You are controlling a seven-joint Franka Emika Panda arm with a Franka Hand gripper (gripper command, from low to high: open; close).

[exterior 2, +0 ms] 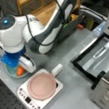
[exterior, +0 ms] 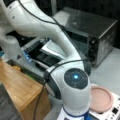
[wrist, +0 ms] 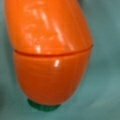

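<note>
**Asker:** Gripper first: where is it, and does it hold anything?

**Describer:** Gripper (exterior 2: 20, 66) sits low at a front view's left, under the arm's white wrist and a blue mount, directly over a toy carrot (exterior 2: 20, 71). Whether its fingers are closed on the carrot or merely around it cannot be told; the arm's body covers them.

**Asker:** Where does the carrot lie?

**Describer:** It rests in a shallow teal bowl (exterior 2: 11, 72) on the grey table (exterior 2: 73, 96). The wrist view is filled by the carrot (wrist: 51, 55), glossy orange with a seam across it and a green cap at the bottom, against the teal bowl (wrist: 105, 82). That closeness suggests the wrist is pressed very near it.

**Asker:** What surrounds it?

**Describer:** Just beside the bowl, toward a front view's right, a white cooktop (exterior 2: 39, 99) carries a pink pan (exterior 2: 41, 86), its pale handle pointing away from the bowl, likely so it stays reachable. Well apart, at a front view's right, a toaster oven (exterior 2: 106, 86) stands with its door (exterior 2: 97, 56) folded down flat, leaving the inside open. In a front view the arm (exterior: 75, 82) blocks the bowl; the oven (exterior: 100, 35) and pan (exterior: 101, 98) show.
</note>
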